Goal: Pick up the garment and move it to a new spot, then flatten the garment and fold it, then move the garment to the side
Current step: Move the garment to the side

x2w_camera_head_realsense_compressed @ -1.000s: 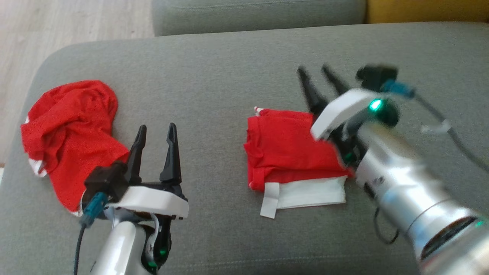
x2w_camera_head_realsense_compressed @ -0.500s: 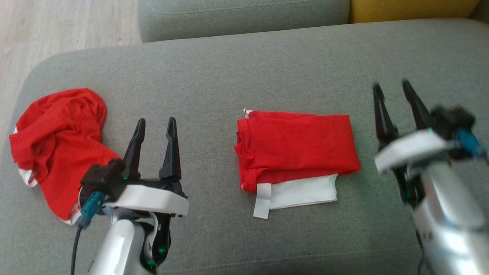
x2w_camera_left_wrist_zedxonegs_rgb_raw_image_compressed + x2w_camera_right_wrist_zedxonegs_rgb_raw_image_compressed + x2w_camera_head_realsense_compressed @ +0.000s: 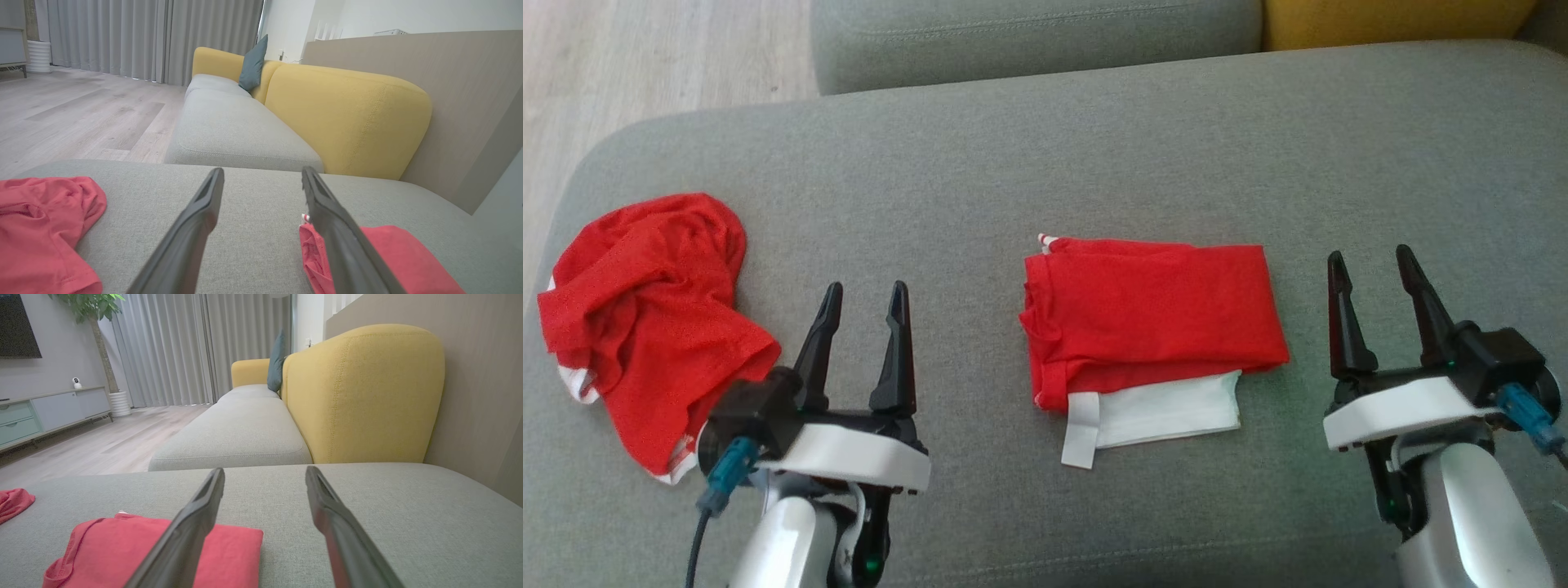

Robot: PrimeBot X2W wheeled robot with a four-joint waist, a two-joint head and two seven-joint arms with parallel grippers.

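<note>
Folded red-and-white garment flat on grey cushion

Left wrist view: my finger covers part of the folded garment; bottom edge cuts the rest. Crumpled red garment cut at left edge. Head view: white layer mostly hidden under red.

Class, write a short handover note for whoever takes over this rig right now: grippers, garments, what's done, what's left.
Left gripper: open, empty, over the grey cushion between the garments.
Right gripper: open, empty, right of the folded red garment, not touching.
Done: that garment lies folded mid-cushion.
Left: probably moving it aside; the crumpled red garment at the left end is unfolded.
</note>
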